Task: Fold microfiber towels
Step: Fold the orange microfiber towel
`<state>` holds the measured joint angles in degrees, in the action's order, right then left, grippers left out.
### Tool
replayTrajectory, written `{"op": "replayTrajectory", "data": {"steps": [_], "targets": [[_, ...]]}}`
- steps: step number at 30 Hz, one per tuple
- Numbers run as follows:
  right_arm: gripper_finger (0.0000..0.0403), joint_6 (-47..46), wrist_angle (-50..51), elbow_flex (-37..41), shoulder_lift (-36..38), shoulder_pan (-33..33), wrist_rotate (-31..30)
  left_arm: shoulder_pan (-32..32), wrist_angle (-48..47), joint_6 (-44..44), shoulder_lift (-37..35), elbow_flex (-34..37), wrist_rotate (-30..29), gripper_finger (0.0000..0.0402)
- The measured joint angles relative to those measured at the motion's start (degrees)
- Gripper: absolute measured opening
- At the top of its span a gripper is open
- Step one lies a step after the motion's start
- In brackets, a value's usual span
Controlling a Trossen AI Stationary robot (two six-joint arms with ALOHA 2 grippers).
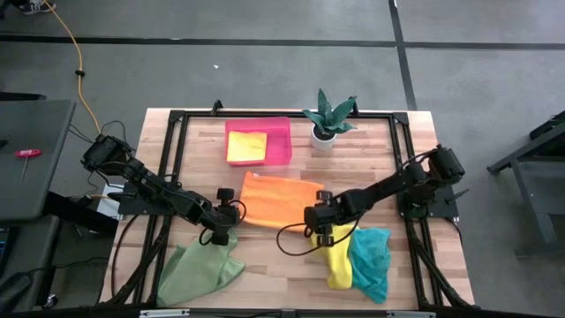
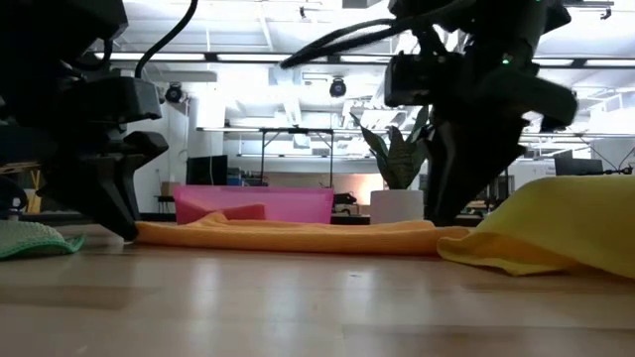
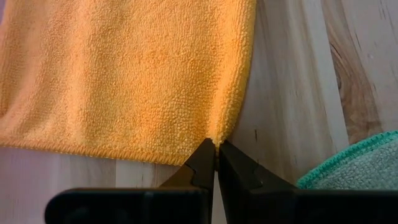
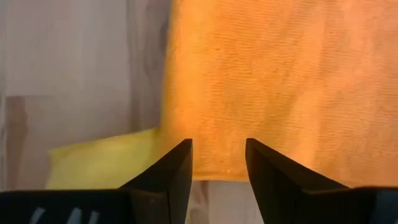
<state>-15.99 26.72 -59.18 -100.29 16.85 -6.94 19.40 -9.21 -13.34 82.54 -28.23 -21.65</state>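
Bright ceiling lights backlight the low view, leaving both arms as dark silhouettes; the near tabletop blurs. Overhead lighting looks even, shadows soft.

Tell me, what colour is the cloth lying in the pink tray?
Yellow. The folded cloth lies in the pink tray; the high view shows it best.

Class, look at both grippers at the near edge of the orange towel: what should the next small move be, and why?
Probably the right gripper should close on the orange towel. Its fingers stand open astride the towel's near edge, beside the yellow towel, holding nothing. The left gripper is already shut on the towel's other near corner. With both corners pinched, the two arms could lift that edge together to start the fold.
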Motion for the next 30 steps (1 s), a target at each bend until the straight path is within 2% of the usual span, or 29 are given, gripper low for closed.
{"op": "replayTrajectory", "data": {"steps": [18, 25, 30], "targets": [[0.0140, 3.44, -0.69, 0.00, -4.27, -7.62, -2.24, 0.00, 0.00, 0.00, 0.00, 0.00, -0.04, 0.0005], [0.0140, 5.15, -1.92, -0.03, -4.64, -13.11, -6.65, 0.00, 0.00, -0.01, 0.00, 0.00, -0.45, 0.0005], [0.0140, 6.83, -2.00, 0.07, -2.07, -16.21, -3.53, -0.02, 0.00, -0.02, 0.00, 0.00, -1.26, 0.0005]]}}
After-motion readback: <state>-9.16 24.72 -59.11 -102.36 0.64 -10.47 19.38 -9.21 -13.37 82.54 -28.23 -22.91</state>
